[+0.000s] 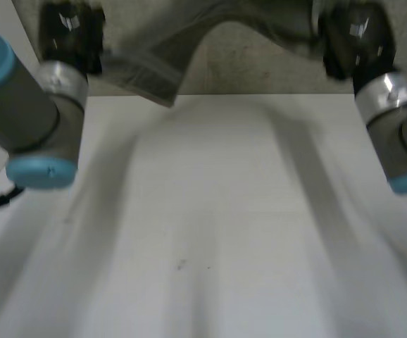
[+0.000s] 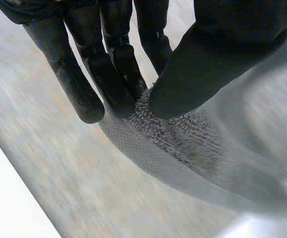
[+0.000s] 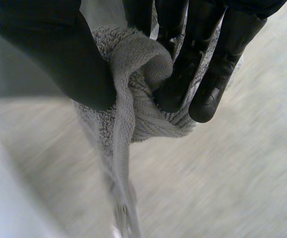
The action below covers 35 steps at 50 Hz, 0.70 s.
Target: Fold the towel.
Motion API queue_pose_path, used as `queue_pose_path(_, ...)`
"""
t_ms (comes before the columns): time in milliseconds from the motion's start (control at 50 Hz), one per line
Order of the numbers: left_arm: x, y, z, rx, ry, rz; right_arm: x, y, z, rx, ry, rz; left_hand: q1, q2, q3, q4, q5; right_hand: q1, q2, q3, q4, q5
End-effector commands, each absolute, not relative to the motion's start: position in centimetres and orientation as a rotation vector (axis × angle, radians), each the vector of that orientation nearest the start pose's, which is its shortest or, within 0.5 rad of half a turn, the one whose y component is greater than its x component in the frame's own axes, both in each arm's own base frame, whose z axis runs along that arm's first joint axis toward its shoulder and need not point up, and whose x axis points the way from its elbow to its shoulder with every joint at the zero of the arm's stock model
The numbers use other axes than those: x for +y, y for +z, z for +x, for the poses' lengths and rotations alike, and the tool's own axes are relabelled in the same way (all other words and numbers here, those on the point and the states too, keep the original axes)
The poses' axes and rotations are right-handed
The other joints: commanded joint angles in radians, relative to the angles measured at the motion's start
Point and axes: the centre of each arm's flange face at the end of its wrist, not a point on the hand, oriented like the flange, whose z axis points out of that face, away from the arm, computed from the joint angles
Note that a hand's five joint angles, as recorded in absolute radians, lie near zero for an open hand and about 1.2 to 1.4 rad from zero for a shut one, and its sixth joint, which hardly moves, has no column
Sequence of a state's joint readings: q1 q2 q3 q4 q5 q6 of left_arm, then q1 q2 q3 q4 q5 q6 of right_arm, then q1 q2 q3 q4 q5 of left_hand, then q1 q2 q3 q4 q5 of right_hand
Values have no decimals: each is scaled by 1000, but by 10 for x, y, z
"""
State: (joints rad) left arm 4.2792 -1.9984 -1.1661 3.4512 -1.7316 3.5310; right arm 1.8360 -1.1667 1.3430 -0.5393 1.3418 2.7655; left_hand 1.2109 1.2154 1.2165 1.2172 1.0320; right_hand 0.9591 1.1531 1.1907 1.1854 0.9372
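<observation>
While one grey towel (image 1: pixel 189 42) is held up in air at far end of white table (image 1: pixel 210 211), it is stretched slack between two hands. Left hand (image 2: pixel 108 74): towel edge pinched between thumb and straight fingers. Right hand (image 3: pixel 198 64): bunched part of towel, probably corner, clamped between thumb and curled fingers. Two arms counted, left arm (image 1: pixel 27 113) and right arm (image 1: pixel 401 141), flanking table. Two faint dark specks (image 1: pixel 181 265) noted on tabletop. Blurred wall (image 1: pixel 260 63) seen beyond table.
</observation>
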Motion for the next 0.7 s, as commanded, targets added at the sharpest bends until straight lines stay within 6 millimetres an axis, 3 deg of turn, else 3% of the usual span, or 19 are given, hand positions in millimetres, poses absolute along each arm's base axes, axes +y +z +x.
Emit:
queue_pose_path(20,-308,202,-274,2100,-2146,748,-345,178,238,1932,-2106,-978,185,181,180,179,190,437,243,206,211,285)
queue_pose_path(40,-308,202,-274,2101,-2146,748,-345,178,238,1932,-2106,-979,185,181,180,179,190,437,243,206,211,285)
queue_pose_path(100,-286,157,-266,2203,-2025,828,-319,134,229,2044,-1913,-1098,185,181,180,179,190,437,243,206,211,285)
queue_pose_path(180,-275,147,-261,2234,-1978,852,-310,123,216,2127,-1845,-1165,185,181,180,179,190,218,24,-14,-8,65)
queue_pose_path(220,-268,149,-256,2241,-1968,851,-306,125,201,2210,-1806,-1234,185,181,180,179,190,-179,-373,-411,-406,-332)
queue_pose_path(240,-268,149,-256,2241,-1968,851,-306,125,201,2210,-1806,-1235,185,181,180,179,190,-181,-375,-413,-408,-334)
queue_pose_path(300,-261,156,-248,2233,-1973,829,-303,147,193,2235,-1818,-1275,185,181,180,179,190,-483,-677,-715,-709,-636)
queue_pose_path(360,-260,162,-245,2223,-1983,815,-306,161,191,2231,-1867,-1215,185,181,180,179,190,-498,-692,-730,-725,-651)
queue_pose_path(420,-256,170,-243,2203,-2008,807,-314,197,188,2205,-1971,-945,185,181,180,179,190,-498,-692,-730,-725,-651)
queue_pose_path(440,-256,170,-243,2203,-2008,807,-314,197,188,2205,-1971,-944,185,181,180,179,190,-498,-692,-730,-725,-651)
queue_pose_path(480,-255,177,-243,2187,-2034,801,-323,218,186,2194,-2017,-717,185,181,180,179,190,-493,-686,-724,-719,-645)
queue_pose_path(560,-254,186,-243,2161,-2066,791,-330,235,188,2167,-2049,-560,185,181,180,179,190,-490,-683,-721,-716,-642)
queue_pose_path(600,-254,190,-244,2149,-2083,786,-330,241,194,2148,-2053,-529,185,181,180,179,190,-490,-683,-721,-716,-642)
queue_pose_path(640,-251,198,-245,2127,-2115,785,-328,248,224,2110,-2047,-576,185,181,180,179,190,-495,-689,-727,-722,-648)
queue_pose_path(660,-251,198,-245,2127,-2115,785,-328,248,224,2110,-2047,-576,185,181,180,179,190,-495,-689,-727,-722,-648)
queue_pose_path(700,-250,201,-246,2120,-2128,783,-332,240,253,2138,-2008,-633,185,181,180,179,190,-498,-692,-730,-725,-651)
